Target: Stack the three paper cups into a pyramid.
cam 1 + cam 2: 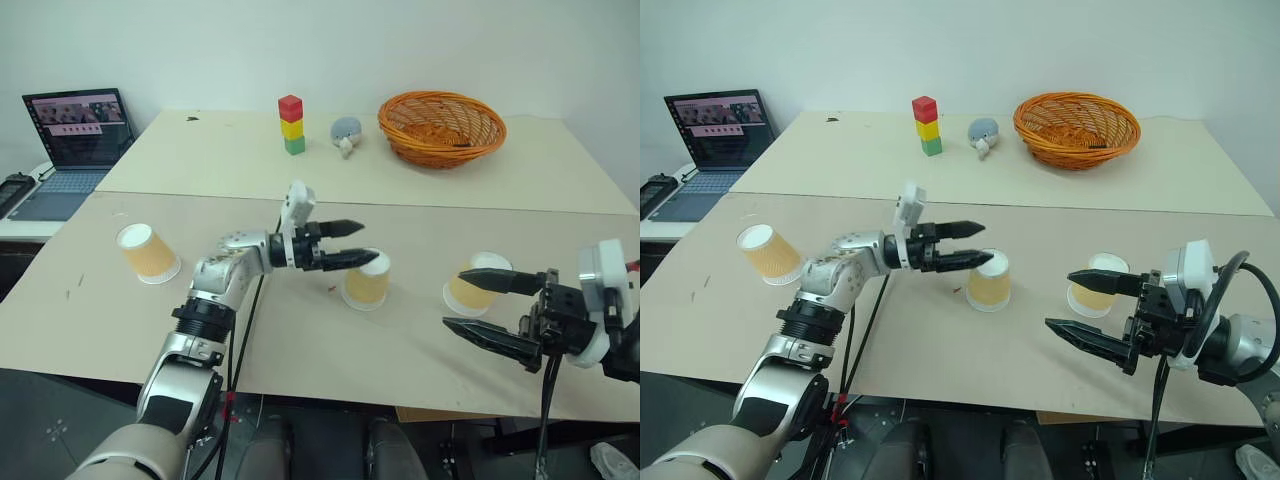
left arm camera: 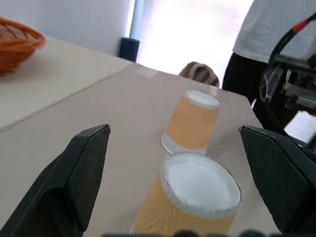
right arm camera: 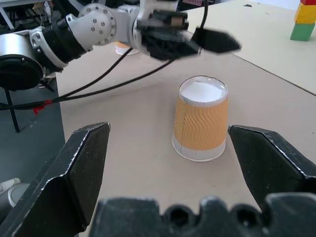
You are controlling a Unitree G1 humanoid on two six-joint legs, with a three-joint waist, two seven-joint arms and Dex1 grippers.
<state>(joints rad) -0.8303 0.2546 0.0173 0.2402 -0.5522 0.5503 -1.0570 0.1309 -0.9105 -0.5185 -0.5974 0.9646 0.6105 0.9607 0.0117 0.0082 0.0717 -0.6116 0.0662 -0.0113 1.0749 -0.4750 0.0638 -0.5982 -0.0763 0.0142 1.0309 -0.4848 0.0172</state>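
I see the table (image 1: 300, 330) carrying all three paper cups apart from one another, no pyramid built. My left gripper (image 1: 358, 245) hangs just above the middle cup (image 1: 366, 283), fingers spread wide and gripping nothing. My right gripper (image 1: 492, 312) is also wide and empty, near the right cup (image 1: 474, 284), which stands base up like the middle one. The left cup (image 1: 147, 252) stands upright, well apart, base up, near the table's left edge.
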